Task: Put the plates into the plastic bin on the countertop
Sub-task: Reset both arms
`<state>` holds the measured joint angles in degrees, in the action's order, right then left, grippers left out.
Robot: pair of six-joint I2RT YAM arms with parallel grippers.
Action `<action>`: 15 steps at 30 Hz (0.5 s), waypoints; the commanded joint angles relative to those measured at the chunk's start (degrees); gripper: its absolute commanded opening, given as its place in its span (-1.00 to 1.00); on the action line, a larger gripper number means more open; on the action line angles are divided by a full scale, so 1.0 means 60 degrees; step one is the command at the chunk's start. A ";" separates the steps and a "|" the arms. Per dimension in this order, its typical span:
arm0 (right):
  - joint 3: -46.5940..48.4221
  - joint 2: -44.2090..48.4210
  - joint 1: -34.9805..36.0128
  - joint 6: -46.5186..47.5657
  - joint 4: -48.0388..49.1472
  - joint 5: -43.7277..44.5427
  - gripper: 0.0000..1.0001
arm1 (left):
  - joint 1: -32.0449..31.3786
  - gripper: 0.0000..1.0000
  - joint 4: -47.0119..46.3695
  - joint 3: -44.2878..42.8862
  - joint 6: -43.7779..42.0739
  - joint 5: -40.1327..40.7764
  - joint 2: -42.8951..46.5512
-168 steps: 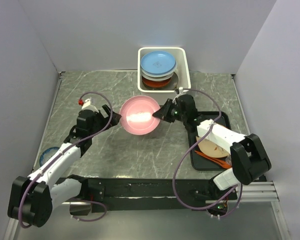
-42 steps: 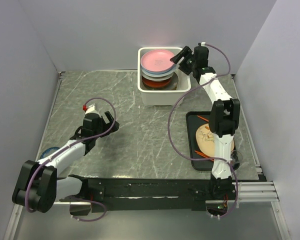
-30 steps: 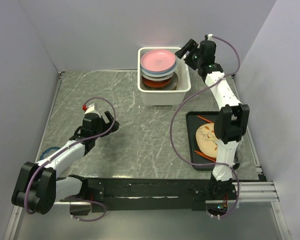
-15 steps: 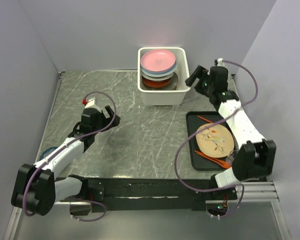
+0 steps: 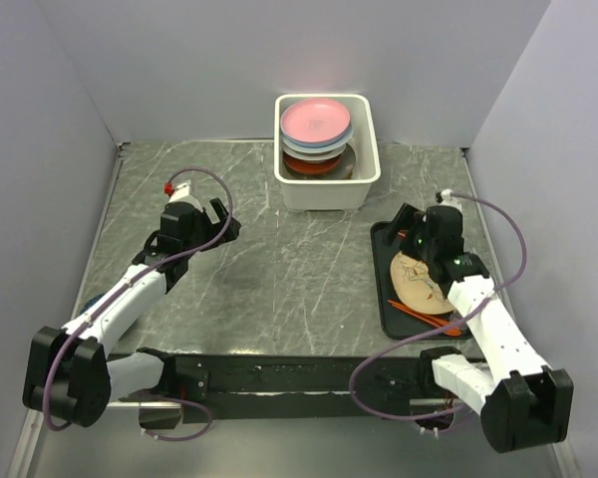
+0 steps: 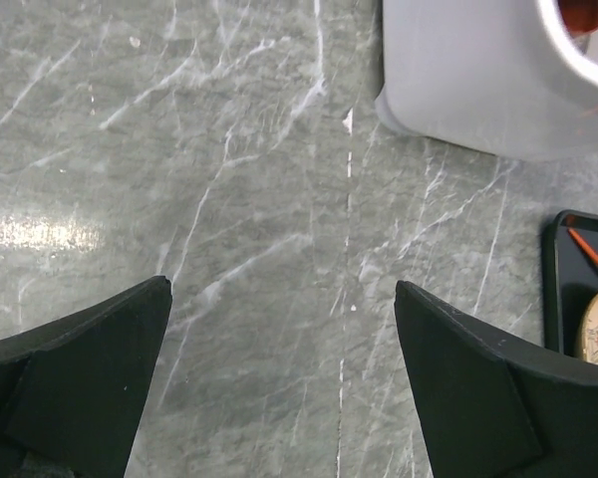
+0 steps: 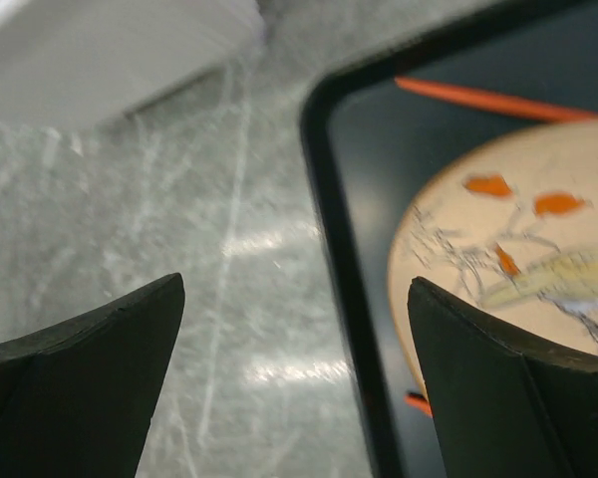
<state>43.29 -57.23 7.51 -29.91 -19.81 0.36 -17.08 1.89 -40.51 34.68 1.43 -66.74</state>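
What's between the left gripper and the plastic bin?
Nothing but bare countertop between the left gripper and the plastic bin. Shows in top external and left wrist.

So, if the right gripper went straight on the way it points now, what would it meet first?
Most likely the black tray's left rim, seen between the open jaws of the right gripper; depth is unclear, so possibly the countertop beside it.

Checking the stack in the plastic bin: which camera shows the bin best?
Top external: it looks down into the whole plastic bin, with a pink plate on top. The left wrist view catches only an outer wall and some rim; the right wrist view only a blurred strip of wall.
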 commanded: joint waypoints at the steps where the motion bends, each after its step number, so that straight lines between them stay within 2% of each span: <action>1: -0.0548 0.0544 -0.0006 0.0400 -0.0505 0.0481 1.00 | -0.0039 0.99 -0.0052 -0.0089 -0.0271 0.0215 0.0649; 6: -0.0857 0.0647 -0.0006 0.0532 -0.0478 0.0512 1.00 | -0.0039 0.99 -0.0095 -0.0030 -0.0374 0.0245 0.0825; 15: -0.1267 0.1012 0.0008 0.0561 0.0707 0.0920 1.00 | -0.0039 0.99 -0.0242 0.0204 -0.0769 0.0274 0.0928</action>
<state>36.05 -53.52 7.51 -27.40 -21.71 2.61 -17.08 1.91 -40.38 32.51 2.76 -62.74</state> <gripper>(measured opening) 0.998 0.994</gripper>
